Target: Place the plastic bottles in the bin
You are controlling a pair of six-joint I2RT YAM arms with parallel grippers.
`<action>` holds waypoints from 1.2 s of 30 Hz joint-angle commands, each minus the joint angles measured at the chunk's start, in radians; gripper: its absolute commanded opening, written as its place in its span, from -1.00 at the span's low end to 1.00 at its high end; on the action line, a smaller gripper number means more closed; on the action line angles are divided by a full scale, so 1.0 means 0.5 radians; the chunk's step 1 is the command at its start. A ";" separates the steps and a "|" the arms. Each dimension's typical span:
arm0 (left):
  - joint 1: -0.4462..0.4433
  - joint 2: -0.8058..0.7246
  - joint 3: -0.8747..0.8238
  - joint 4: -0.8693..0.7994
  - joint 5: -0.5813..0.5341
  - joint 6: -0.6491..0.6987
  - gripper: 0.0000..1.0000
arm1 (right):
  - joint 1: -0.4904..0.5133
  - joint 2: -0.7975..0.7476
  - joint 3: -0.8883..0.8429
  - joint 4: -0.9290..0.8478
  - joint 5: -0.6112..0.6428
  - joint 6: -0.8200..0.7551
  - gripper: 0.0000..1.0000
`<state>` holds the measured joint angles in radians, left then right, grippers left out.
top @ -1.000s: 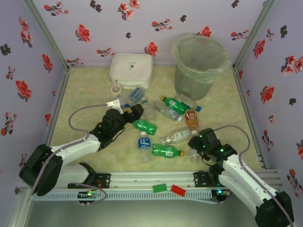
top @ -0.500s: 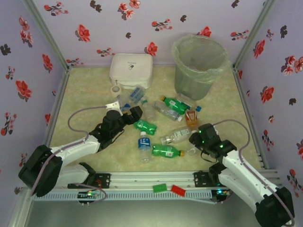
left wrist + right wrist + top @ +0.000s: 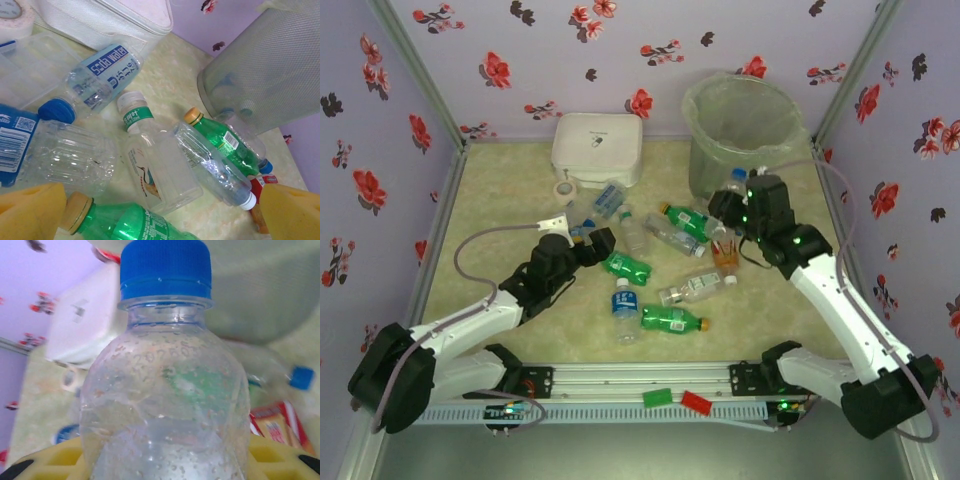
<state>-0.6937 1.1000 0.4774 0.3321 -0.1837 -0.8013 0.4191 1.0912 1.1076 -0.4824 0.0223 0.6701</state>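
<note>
My right gripper [image 3: 734,203] is raised in front of the bin [image 3: 740,130] and is shut on a clear plastic bottle [image 3: 165,390] with a blue cap [image 3: 165,265], held upright between the yellow pads [image 3: 60,460]. Several more plastic bottles lie mid-table, among them green ones [image 3: 625,267] [image 3: 670,320] [image 3: 688,220] and a clear one [image 3: 695,288]. My left gripper [image 3: 595,243] hangs open over this pile. Between its yellow fingertips [image 3: 30,210] lie a green bottle [image 3: 125,220] and a clear square bottle [image 3: 157,170].
A white rounded box [image 3: 598,148] stands at the back left with a tape roll [image 3: 563,189] beside it. A small orange carton [image 3: 725,252] lies under the right arm. Green and red blocks [image 3: 657,397] sit on the front rail. Flowered walls close three sides.
The right gripper closed on the clear bottle at the front right and lifted it back towards the bin. The left arm barely shifted.
</note>
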 commanded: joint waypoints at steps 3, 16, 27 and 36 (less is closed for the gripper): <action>0.014 -0.004 -0.013 -0.006 -0.053 -0.011 1.00 | -0.036 0.187 0.432 0.204 -0.200 -0.207 -0.02; 0.013 -0.098 0.023 -0.229 0.000 -0.099 1.00 | -0.445 0.996 1.466 0.149 -0.286 -0.421 -0.02; -0.023 -0.045 0.261 -0.644 0.155 0.041 1.00 | -0.510 1.636 2.010 -0.121 -0.146 -0.570 0.02; -0.075 0.045 0.426 -0.860 0.162 0.033 1.00 | -0.511 1.817 2.013 -0.177 -0.178 -0.571 0.45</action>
<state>-0.7204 1.1091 0.6502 -0.0330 -0.1146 -0.8043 0.1699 2.0018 2.0769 -0.5537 -0.0750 0.4030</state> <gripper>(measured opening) 0.998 0.699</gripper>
